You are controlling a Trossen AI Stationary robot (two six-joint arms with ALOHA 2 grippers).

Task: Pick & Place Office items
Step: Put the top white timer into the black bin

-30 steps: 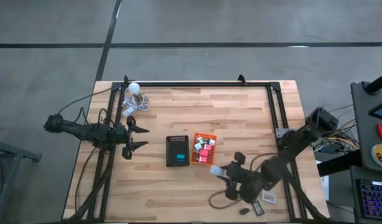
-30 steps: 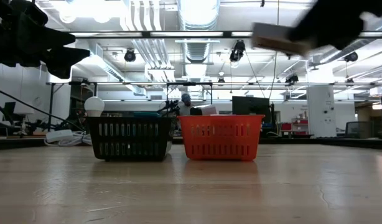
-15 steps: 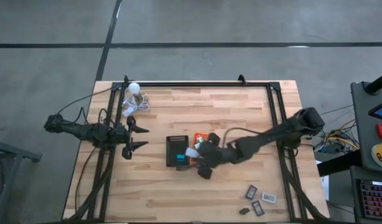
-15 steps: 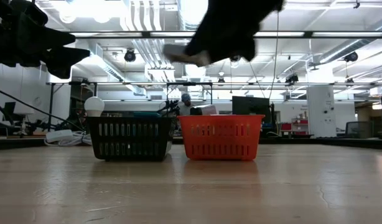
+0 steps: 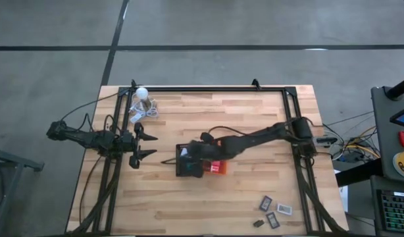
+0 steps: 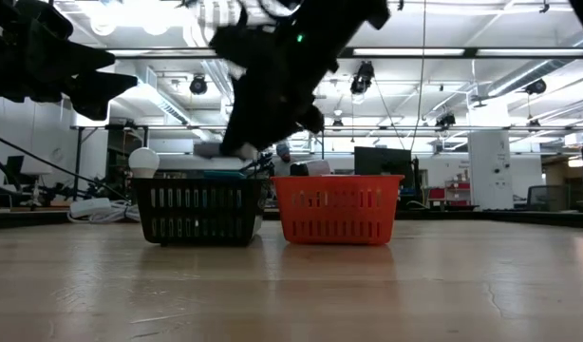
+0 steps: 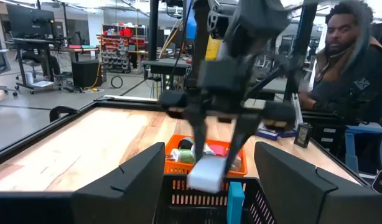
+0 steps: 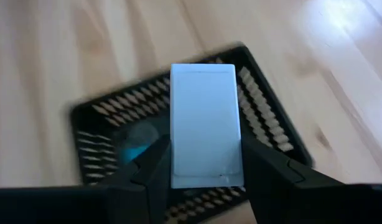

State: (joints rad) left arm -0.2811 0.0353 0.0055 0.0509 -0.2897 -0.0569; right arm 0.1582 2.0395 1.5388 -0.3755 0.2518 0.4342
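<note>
My right gripper (image 8: 205,169) hangs over the black tray (image 5: 187,162) at the table's middle, shut on a pale flat rectangular office item (image 8: 205,118). In the left wrist view the same item (image 7: 207,174) hangs just above the black tray's rim (image 7: 241,193). A teal piece (image 8: 137,151) lies inside the tray. The orange tray (image 5: 219,167) stands right beside it, partly under my right arm, holding small pieces. My left gripper (image 5: 155,145) waits open near the table's left edge, pointing level at the trays. My right gripper pinches the pale rectangle between its two fingers, by its two long edges (image 8: 176,167) near the end closest to the wrist. The fingers (image 8: 155,163) slant down from the table's right. The item sticks out ahead of the fingertips, lifted clear above the black tray.
Several flat grey-black pieces (image 5: 273,212) lie loose near the table's front right corner. A white ball with coiled cable (image 5: 141,97) sits at the far left corner. A black rail frame (image 5: 208,88) borders the table. A person (image 7: 353,68) sits beyond the right side.
My right gripper has swept from the table's front right toward the left, passing over the orange tray until it hangs over the black tray. It carries the pale rectangle lifted clear all the way.
</note>
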